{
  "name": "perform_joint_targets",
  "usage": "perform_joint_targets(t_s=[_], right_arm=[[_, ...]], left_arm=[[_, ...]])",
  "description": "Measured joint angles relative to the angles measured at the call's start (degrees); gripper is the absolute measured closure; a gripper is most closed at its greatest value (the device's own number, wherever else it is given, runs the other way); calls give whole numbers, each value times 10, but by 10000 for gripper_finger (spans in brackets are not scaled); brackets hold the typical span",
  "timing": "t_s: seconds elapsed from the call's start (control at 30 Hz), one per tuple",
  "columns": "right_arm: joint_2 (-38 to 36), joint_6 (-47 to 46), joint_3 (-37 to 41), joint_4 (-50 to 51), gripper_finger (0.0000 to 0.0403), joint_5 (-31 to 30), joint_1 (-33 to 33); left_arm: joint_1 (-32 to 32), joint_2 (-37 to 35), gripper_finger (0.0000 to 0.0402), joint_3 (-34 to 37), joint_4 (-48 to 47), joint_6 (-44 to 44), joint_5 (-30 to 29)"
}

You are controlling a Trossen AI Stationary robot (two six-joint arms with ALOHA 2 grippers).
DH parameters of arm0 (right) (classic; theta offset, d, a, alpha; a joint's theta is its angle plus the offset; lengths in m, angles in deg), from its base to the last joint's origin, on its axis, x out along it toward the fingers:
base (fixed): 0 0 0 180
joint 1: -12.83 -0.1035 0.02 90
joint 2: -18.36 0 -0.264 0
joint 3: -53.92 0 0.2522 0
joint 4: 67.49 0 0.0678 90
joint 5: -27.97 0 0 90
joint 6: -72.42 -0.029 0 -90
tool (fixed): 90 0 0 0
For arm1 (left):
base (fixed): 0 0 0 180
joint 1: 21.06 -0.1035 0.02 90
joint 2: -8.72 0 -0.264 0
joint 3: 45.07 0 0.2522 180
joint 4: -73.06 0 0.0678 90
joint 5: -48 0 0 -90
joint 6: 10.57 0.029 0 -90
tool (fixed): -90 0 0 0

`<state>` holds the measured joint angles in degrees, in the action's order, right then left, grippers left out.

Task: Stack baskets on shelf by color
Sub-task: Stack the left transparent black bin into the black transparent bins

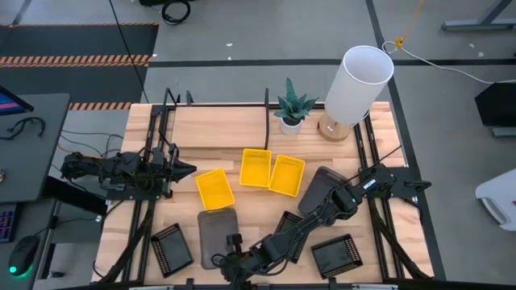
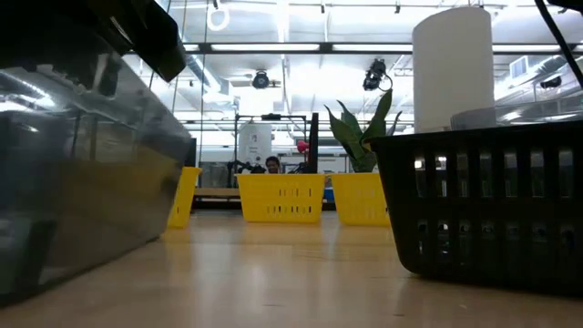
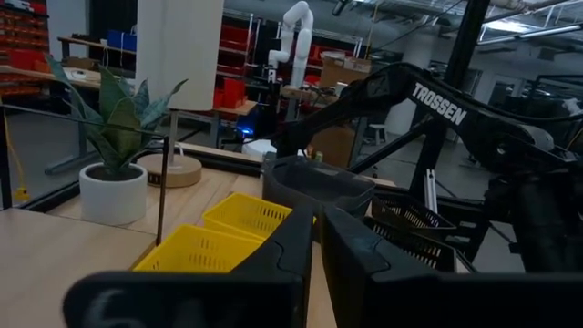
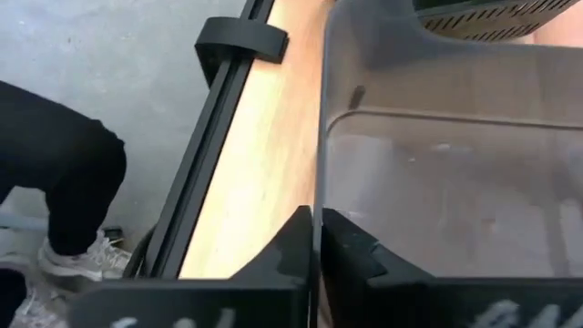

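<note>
Three yellow baskets (image 1: pixel 255 167) lie mid-table, also showing in the low view (image 2: pixel 281 198). One dark grey basket (image 1: pixel 216 232) sits near the table's near edge; a second (image 1: pixel 322 187) lies partly under the right arm. Three black baskets sit at the near left (image 1: pixel 172 248), near right (image 1: pixel 334 255) and under the right arm (image 1: pixel 289 229). The shelf (image 1: pixel 218 129) runs along the far side. My right gripper (image 4: pixel 317 239) is shut on the near grey basket (image 4: pixel 437 182). My left gripper (image 3: pixel 316 239) is shut and hovers at the table's left (image 1: pixel 184 169). My right gripper pinches the dark grey basket's side wall (image 4: pixel 319 182) at its near right end, one finger inside the basket and one outside. The fingers come slanting from the table's right and above. Whether the basket is lifted off the table, I cannot tell.
A potted plant (image 1: pixel 291 106) and a white lamp (image 1: pixel 355 84) stand at the far edge. Black metal rails (image 4: pixel 209 164) frame the table's sides. A person's leg and shoe (image 4: pixel 55 182) show beyond the near edge. Bare wood lies between the near baskets.
</note>
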<state>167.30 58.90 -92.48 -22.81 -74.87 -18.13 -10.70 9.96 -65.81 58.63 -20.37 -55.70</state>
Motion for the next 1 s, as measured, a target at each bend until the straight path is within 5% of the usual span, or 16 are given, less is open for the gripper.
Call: perform_joint_targets(t_s=[0.33, 0.57, 1.0], right_arm=[[-57, -15, 0, 61, 398, 3, -3], [-114, -32, 0, 147, 399, -72, -18], [-176, -197, 0, 434, 400, -198, -47]], left_arm=[[0, 0, 368, 0, 0, 0, 0], [0, 0, 373, 0, 0, 0, 0], [0, 0, 368, 0, 0, 0, 0]])
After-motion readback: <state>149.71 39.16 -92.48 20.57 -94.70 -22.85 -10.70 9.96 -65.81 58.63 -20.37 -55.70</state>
